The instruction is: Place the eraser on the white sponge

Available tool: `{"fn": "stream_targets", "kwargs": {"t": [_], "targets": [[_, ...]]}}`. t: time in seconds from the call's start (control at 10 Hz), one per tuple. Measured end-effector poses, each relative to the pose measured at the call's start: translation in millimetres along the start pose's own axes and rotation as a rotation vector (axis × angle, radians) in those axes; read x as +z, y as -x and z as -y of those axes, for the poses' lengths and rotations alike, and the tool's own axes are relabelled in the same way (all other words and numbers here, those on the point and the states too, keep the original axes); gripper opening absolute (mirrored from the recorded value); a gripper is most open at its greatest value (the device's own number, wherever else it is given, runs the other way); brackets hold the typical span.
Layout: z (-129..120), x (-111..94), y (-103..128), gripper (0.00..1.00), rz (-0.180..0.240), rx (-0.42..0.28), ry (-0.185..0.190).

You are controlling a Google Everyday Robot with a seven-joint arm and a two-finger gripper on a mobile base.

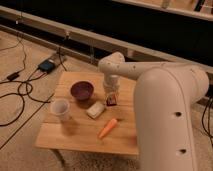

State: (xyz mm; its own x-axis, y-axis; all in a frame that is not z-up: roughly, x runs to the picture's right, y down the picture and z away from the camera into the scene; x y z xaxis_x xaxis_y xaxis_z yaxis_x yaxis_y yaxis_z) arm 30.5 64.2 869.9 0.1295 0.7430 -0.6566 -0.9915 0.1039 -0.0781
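The eraser (112, 100), a small dark block with an orange-red strip, sits in my gripper (111, 96), which points down over the middle of the wooden table (80, 140). The gripper is shut on it and holds it well above the tabletop. The white sponge (95, 110), a cream pad with rounded corners, lies flat on the table just left of and slightly in front of the eraser. The two are apart.
A purple bowl (81, 91) stands behind the sponge to the left. A white cup (60, 108) stands at the table's left. An orange carrot (107, 128) lies in front of the sponge. My white arm (165, 110) covers the table's right side. Cables and a box (46, 65) lie on the floor.
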Motion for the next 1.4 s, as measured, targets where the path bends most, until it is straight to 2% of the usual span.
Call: {"fn": "stream_targets", "kwargs": {"t": [0.4,0.8,1.4], "targets": [[-37,23,-7,0.00,-0.047,-0.089,0.013],[-63,28,-15,0.00,-0.072,-0.166,0.005],[-79,32,-25,0.00,-0.084,-0.205,-0.004]]}}
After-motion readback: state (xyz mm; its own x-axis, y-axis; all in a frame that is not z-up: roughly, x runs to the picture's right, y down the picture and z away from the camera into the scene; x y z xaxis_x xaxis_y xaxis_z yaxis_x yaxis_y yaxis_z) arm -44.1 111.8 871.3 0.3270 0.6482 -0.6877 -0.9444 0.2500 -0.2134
